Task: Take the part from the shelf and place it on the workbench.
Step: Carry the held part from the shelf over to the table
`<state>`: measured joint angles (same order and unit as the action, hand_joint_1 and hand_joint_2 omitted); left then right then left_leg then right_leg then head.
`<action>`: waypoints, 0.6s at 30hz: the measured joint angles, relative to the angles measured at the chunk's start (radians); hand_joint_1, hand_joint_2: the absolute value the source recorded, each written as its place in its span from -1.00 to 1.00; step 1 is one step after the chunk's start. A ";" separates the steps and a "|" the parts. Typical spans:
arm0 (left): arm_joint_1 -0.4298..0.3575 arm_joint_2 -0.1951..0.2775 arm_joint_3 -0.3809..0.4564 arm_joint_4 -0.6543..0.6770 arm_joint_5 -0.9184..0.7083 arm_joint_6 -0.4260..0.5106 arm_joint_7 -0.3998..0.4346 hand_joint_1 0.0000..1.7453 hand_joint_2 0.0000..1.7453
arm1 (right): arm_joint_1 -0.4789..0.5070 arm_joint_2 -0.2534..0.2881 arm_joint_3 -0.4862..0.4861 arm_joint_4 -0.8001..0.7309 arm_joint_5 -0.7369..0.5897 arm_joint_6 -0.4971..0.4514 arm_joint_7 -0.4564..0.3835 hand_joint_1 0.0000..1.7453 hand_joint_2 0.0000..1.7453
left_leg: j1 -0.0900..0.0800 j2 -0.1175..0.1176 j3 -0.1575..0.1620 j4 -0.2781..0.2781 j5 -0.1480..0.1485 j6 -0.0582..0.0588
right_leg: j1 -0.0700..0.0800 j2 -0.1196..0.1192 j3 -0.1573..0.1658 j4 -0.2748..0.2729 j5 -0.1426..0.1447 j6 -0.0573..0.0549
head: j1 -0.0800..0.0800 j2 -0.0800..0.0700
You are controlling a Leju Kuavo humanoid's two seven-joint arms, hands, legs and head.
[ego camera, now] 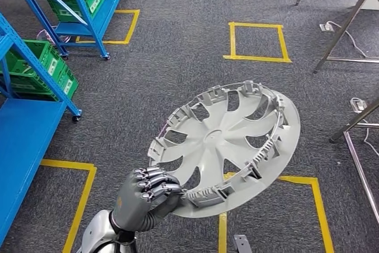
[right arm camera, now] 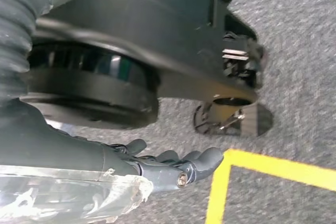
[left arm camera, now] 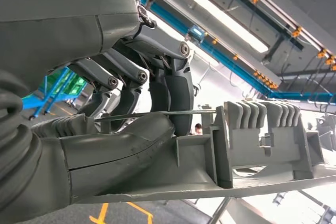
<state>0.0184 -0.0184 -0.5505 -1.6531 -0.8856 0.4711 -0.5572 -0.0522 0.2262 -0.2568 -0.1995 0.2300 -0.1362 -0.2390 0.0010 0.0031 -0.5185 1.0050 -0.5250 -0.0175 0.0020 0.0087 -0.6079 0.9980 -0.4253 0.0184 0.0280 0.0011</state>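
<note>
now left hand (ego camera: 145, 197) grips the grey hubcap (ego camera: 225, 146) rim; right hand (right arm camera: 174, 166) hangs empty, fingers apart

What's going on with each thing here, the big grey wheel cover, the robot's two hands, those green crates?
Wheel cover: held in the air over the carpet, inner side up, tilted.
Left hand: fingers and thumb clamp the cover's rim.
Right hand: hanging over the carpet, holding nothing.
Green crates: sitting on the blue shelves.
</note>
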 joint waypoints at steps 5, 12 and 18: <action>-0.002 0.005 0.000 0.003 0.007 0.000 -0.007 1.00 1.00 | 0.000 0.000 -0.002 0.000 0.002 0.000 0.002 -1.00 1.00 | -0.002 -0.003 -0.241 0.306 -0.027 -0.004 | 0.004 0.006 0.053 -0.005 -0.040 -0.022 | -0.003 0.000; -0.007 0.007 -0.001 0.004 0.007 0.000 -0.014 1.00 1.00 | -0.006 0.005 -0.004 0.000 0.005 0.000 0.003 -1.00 1.00 | -0.022 -0.003 -0.147 -0.011 0.175 0.034 | 0.008 0.020 0.158 -0.016 -0.123 0.001 | -0.004 0.000; -0.011 0.007 -0.002 0.004 0.004 0.003 -0.022 1.00 1.00 | -0.012 0.006 -0.006 -0.001 0.010 0.000 0.005 -1.00 1.00 | -0.003 -0.004 -0.098 -0.044 0.142 0.049 | 0.002 0.002 -0.006 0.223 -0.155 0.039 | 0.000 0.000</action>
<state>0.0072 -0.0115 -0.5524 -1.6487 -0.8816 0.4741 -0.5792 -0.0640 0.2323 -0.2627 -0.2003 0.2405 -0.1358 -0.2340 -0.0025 -0.0012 -0.6165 0.9612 -0.3826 0.0316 0.0042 0.0105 -0.6139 1.2212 -0.5805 0.0576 0.0284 0.0008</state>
